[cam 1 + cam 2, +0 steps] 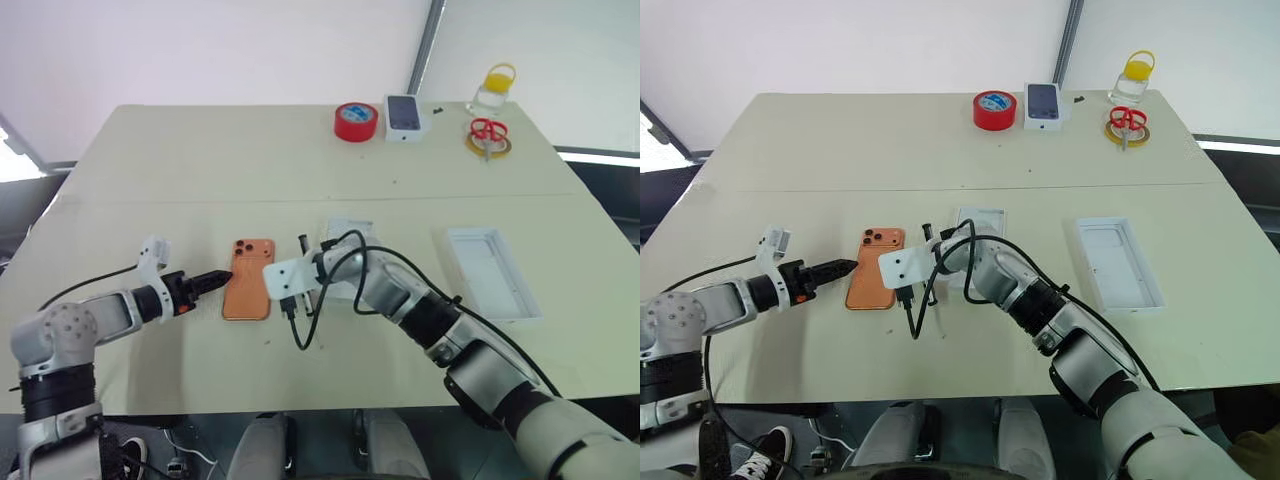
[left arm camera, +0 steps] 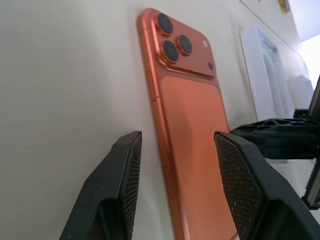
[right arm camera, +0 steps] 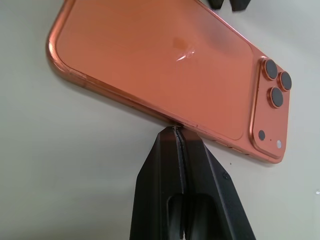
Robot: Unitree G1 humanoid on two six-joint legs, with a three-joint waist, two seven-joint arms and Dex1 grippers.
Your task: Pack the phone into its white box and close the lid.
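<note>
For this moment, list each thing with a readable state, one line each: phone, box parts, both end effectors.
phone: flat on the table, camera side up, unpacked.
white box: open, nothing inside, not even the phone.
left end effector: open, fingers astride the phone's edge.
right end effector: shut, tips against the phone's opposite edge.

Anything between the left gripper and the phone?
Nothing visible. The left gripper, open, straddles one long edge of the phone, which lies flat, camera side up. The right gripper, shut, is tip-on at the opposite long edge, not in the left's path.
</note>
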